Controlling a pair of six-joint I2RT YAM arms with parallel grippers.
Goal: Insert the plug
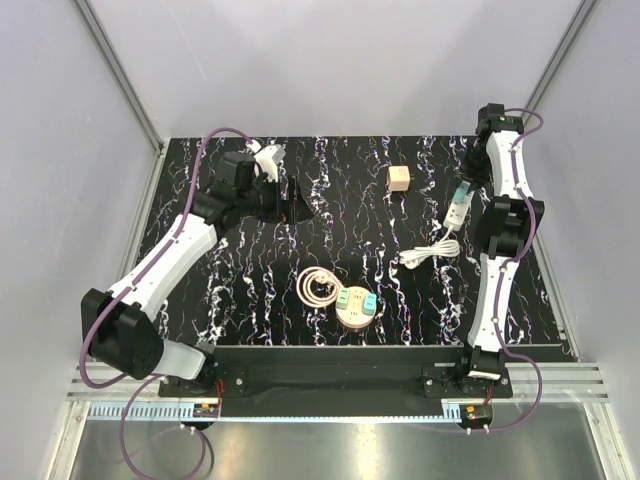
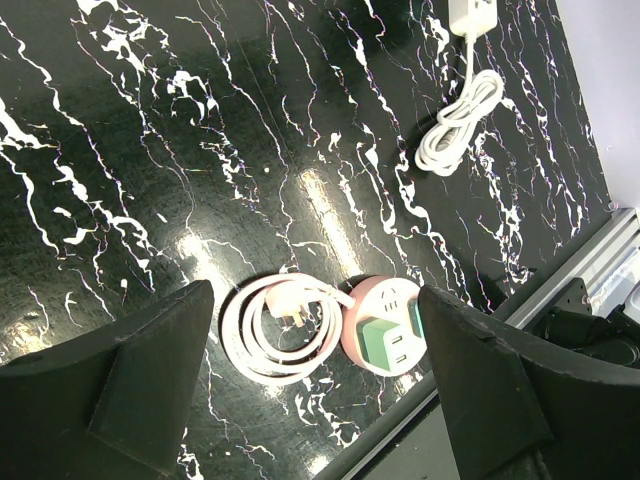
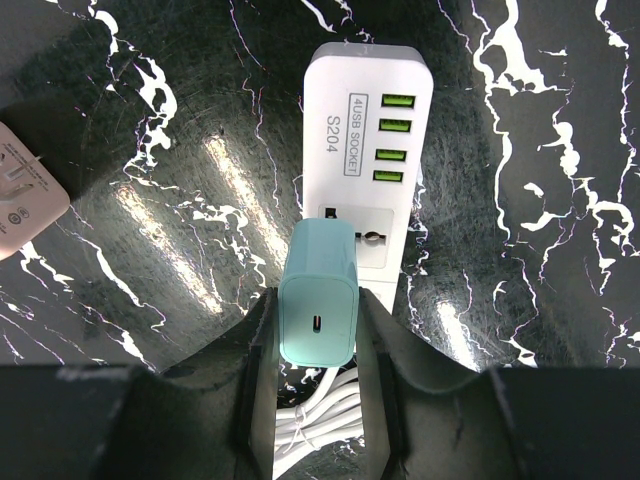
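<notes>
My right gripper (image 3: pixel 318 325) is shut on a teal charger plug (image 3: pixel 318 300), one finger on each side. The plug stands over the socket end of a white power strip (image 3: pixel 365 130) that has several green USB ports. Its prongs are hidden, so I cannot tell if they are in the socket. In the top view this gripper (image 1: pixel 460 197) and the strip (image 1: pixel 454 215) are at the right. My left gripper (image 1: pixel 287 197) is open and empty, high over the back left of the table (image 1: pixel 250 270). In the left wrist view its fingers (image 2: pixel 150 380) are spread wide.
The strip's coiled white cable (image 1: pixel 430 253) lies in front of it. A round pink socket hub (image 1: pixel 355 307) with green plugs and a coiled pink cord (image 1: pixel 318 288) sits at front centre. A pale pink cube adapter (image 1: pixel 400 178) stands at the back.
</notes>
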